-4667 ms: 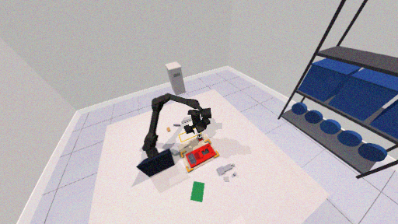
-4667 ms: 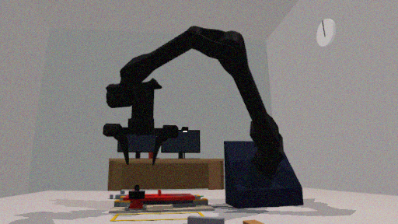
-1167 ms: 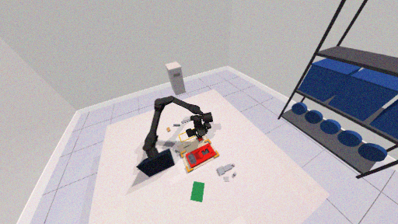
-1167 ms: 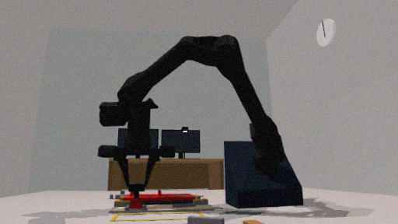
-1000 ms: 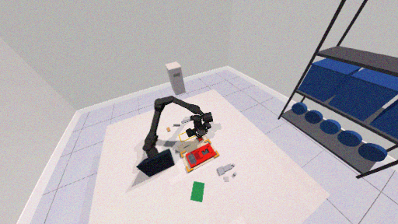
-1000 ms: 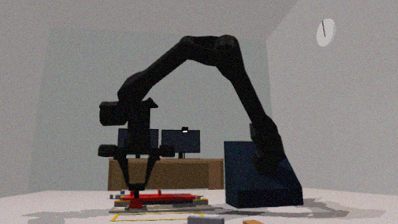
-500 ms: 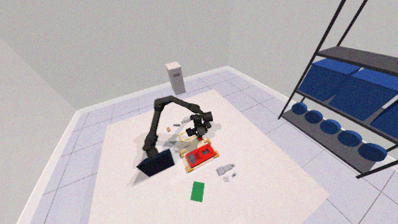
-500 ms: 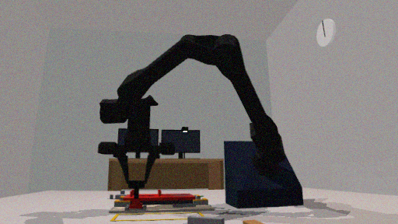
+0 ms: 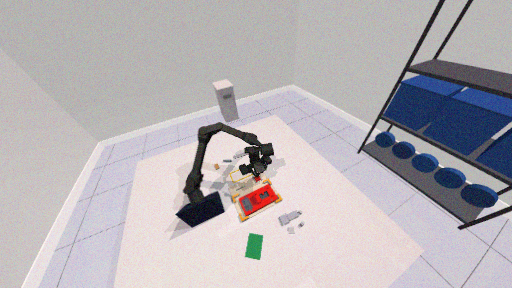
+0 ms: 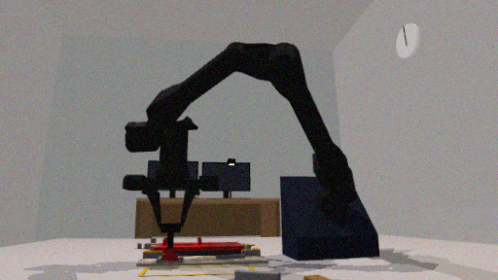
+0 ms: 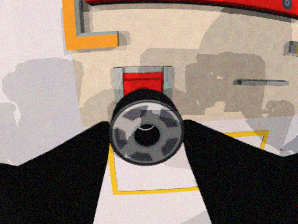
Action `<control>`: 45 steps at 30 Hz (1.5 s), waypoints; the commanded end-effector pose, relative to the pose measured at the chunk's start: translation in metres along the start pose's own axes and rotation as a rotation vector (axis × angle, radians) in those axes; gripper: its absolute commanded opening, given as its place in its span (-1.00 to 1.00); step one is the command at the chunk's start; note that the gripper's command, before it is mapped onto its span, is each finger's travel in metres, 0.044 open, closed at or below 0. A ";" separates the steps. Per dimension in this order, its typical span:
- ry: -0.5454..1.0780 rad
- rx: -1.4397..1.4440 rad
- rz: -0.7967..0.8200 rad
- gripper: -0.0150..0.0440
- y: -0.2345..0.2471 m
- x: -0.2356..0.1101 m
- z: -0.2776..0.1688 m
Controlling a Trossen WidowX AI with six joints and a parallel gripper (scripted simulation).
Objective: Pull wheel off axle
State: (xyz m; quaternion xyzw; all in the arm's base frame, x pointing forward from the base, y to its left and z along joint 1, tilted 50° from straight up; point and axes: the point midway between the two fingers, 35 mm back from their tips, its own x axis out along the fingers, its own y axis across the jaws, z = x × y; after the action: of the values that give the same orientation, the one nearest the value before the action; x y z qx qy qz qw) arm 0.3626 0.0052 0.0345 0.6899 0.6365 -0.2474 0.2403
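One wheel [image 10: 170,227] [image 11: 169,146] sits clamped in the end effector [image 9: 258,174] [image 10: 170,227] [image 11: 147,128] above the red base [image 10: 170,256] [image 11: 143,83].

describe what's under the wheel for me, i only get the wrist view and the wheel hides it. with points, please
Observer: From the exterior, a dark length of the axle [image 10: 170,241] shows between the gripped wheel [image 10: 171,227] [image 11: 146,132] and the red foot [image 9: 257,179] [image 10: 170,256] [image 11: 142,81].

Operator: ok, any loose blocks near the yellow outline [image 10: 195,275] [image 11: 113,172]

Observer: Yes, a grey block [image 10: 258,276] and an orange block [image 9: 216,166] [image 10: 316,278], both beyond the outline on the side away from the red panel [image 9: 260,200] [image 10: 204,246] [image 11: 200,3].

Operator: and past the panel

Observer: The top view shows a green rectangle [image 9: 254,246] on the table there.
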 end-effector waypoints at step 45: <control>-0.001 0.002 -0.003 -0.49 -0.036 -0.038 -0.062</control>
State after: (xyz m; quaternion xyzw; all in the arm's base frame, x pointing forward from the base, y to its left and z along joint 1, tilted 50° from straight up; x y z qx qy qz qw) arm 0.3350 0.0110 0.0964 0.6893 0.6358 -0.2485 0.2426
